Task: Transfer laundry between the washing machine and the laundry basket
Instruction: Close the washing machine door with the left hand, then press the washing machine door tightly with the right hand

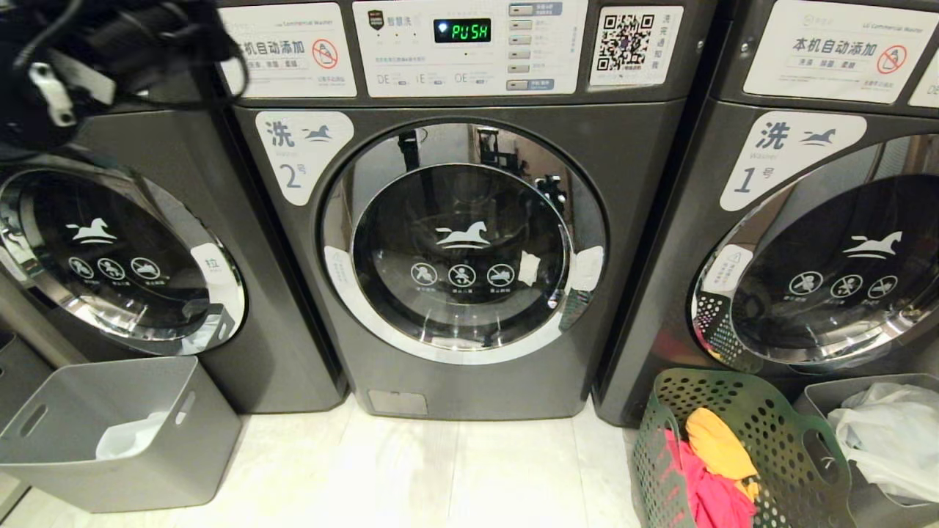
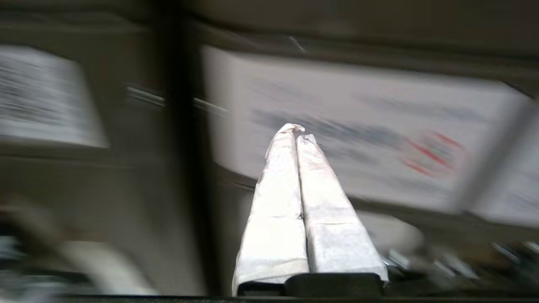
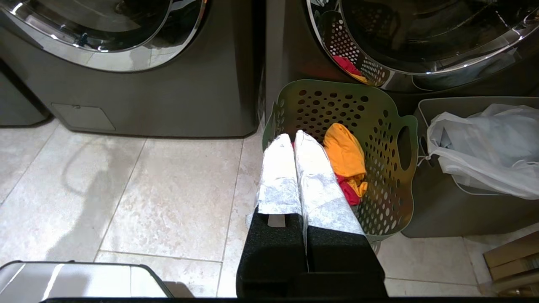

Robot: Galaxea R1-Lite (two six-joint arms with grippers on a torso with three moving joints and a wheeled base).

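The washing machine, dark grey with a "2" label, stands straight ahead; its round glass door is closed and its display reads PUSH. The green holed laundry basket sits on the floor at the lower right. It holds the laundry: a yellow-orange piece lying over a red-pink piece. My left arm is raised at the upper left, before the machines' control panels; its gripper is shut and empty. My right gripper hangs shut and empty back from the basket and well above it.
A like machine labelled "1" stands on the right and another on the left. A grey bin sits at the lower left. Another grey bin at the far right holds a white plastic bag. Pale floor tiles lie before the machine.
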